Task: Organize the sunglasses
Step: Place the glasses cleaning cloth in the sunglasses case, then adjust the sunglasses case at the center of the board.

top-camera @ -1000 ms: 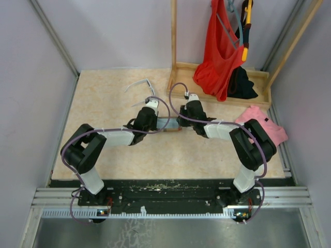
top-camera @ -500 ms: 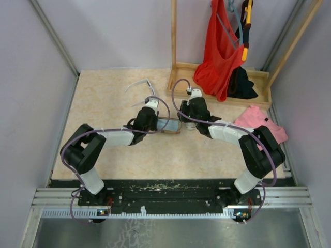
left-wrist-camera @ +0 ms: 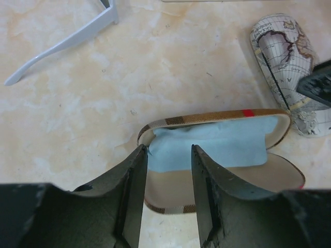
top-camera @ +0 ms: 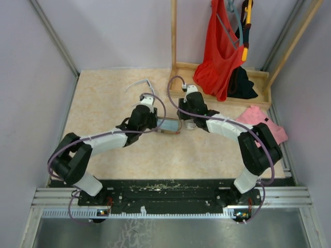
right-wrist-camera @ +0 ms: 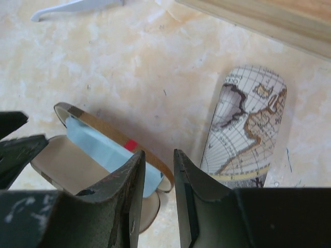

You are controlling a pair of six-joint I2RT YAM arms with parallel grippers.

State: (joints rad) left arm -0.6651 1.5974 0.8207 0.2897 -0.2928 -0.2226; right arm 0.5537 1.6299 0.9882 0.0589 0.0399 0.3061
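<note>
The white sunglasses [top-camera: 139, 84] lie open on the table at the back left; one pale arm [left-wrist-camera: 62, 44] shows in the left wrist view, its tip [right-wrist-camera: 77, 6] in the right wrist view. A brown-striped case [top-camera: 169, 125] lies open mid-table with a light blue cloth [left-wrist-camera: 217, 147] inside. My left gripper [left-wrist-camera: 168, 150] hovers open over the case's left end, nothing between its fingers. My right gripper [right-wrist-camera: 159, 153] stands open above the case's right end [right-wrist-camera: 165, 178], beside a map-patterned case [right-wrist-camera: 248, 124] that lies shut.
A wooden rack base [top-camera: 222, 85] stands at the back right with a red garment [top-camera: 220, 46] hanging over it. A pink cloth [top-camera: 261, 121] lies at the right edge. Grey walls close in on both sides.
The left arm has stretched out and its jaws have widened. The right gripper has risen and its jaws have opened a little.
</note>
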